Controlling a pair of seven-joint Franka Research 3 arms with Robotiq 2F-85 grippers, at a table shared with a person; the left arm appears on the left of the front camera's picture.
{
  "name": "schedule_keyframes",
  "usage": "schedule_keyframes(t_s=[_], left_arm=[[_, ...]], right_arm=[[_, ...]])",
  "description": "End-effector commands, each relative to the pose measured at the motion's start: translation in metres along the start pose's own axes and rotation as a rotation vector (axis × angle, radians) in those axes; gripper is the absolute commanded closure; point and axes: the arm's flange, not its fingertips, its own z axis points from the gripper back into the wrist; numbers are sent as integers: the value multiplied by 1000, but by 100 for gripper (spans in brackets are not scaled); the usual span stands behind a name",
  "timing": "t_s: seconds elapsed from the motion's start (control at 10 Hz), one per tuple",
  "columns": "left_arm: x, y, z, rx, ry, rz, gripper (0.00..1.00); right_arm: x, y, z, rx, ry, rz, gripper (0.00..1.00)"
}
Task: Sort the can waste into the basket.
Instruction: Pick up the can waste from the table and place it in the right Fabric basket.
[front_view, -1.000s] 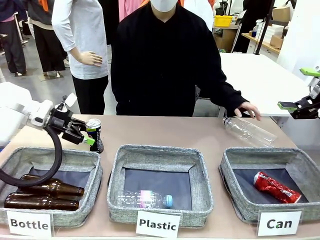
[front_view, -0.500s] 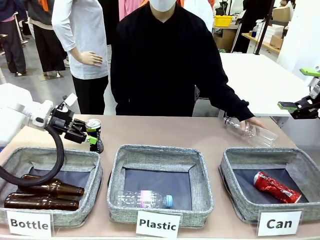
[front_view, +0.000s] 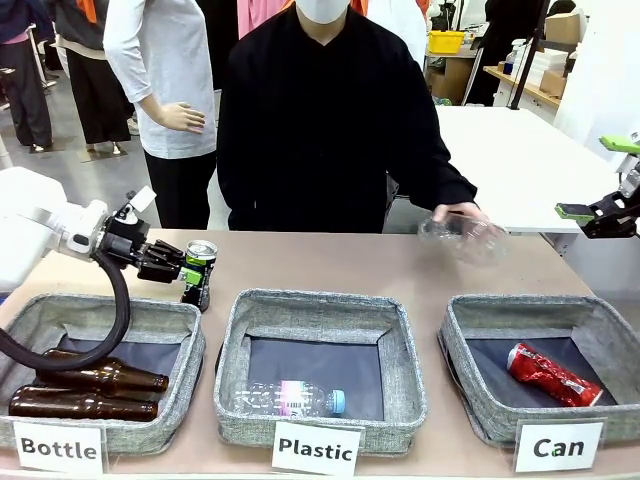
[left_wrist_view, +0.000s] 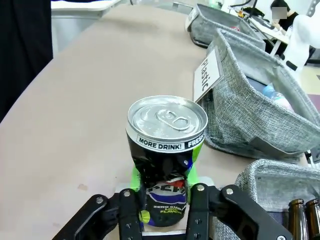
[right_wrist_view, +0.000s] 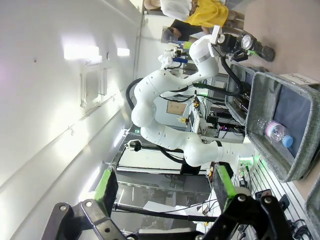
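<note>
Now, left gripper (front_view: 185, 272): clamped on black can (front_view: 198, 272); can was upright a sec ago, now tilted, so your pick looks done
Black can: far left of Can basket (front_view: 470, 330), two baskets over; carry is still ahead
Red can (front_view: 545, 373): already inside Can basket
Right gripper (front_view: 598, 178): jaws apart, idle, up & right of Can basket
Person's hand (front_view: 460, 213): just lifted clear bottle (front_view: 462, 236) behind Can basket

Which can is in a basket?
The crushed red metal can, lying in the grey woven "Can" basket; the left gripper holds the black silver-topped can.
</note>
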Motion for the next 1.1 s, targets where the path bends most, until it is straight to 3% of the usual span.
schedule_keyframes(t_s=[0.0,0.3,0.5,0.8,1.0], left_arm=[[-2,5,1,-13,-21,-4,100],[1,5,4,-5,-39,-8,100],[18,-2,34,5,-90,-30,100],[56,-56,153,1,-145,-108,100],[56,-109,219,-8,-187,-154,100]], right_arm=[[0,1,3,-3,12,22,0],[0,1,3,-3,12,22,0],[0,1,3,-3,12,22,0],[0,1,3,-3,12,22,0],[0,1,3,-3,12,22,0]])
